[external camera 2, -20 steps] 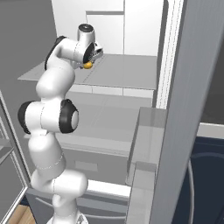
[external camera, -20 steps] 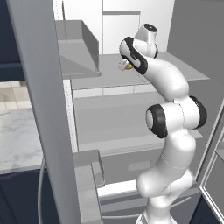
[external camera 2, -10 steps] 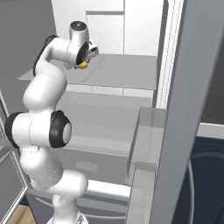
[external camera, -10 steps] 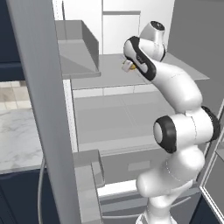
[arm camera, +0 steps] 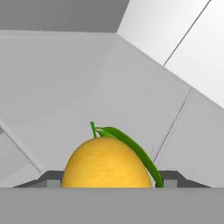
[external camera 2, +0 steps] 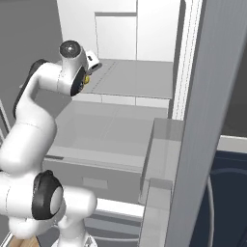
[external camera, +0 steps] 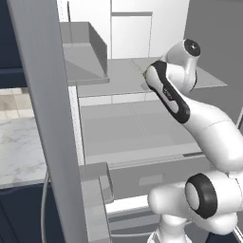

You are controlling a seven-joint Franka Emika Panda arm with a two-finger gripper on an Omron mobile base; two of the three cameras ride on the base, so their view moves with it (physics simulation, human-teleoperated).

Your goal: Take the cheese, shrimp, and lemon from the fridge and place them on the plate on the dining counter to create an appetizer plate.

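No text, label, brand, number or sign can be read anywhere in these views (the fridge (external camera: 142, 42) walls and shelves and the fruit's skin all look plain, unmarked; the small logo on the arm's casing is too blurred to read).

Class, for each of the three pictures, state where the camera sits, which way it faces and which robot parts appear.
Left base view: behind-left, facing the fridge; arm at right.
Right base view: behind-right, same fridge shelves; arm at left.
Hand view: on the hand, facing the lemon between the pincer tips.
Shared: both base views show a sliver of lemon beside the wrist.
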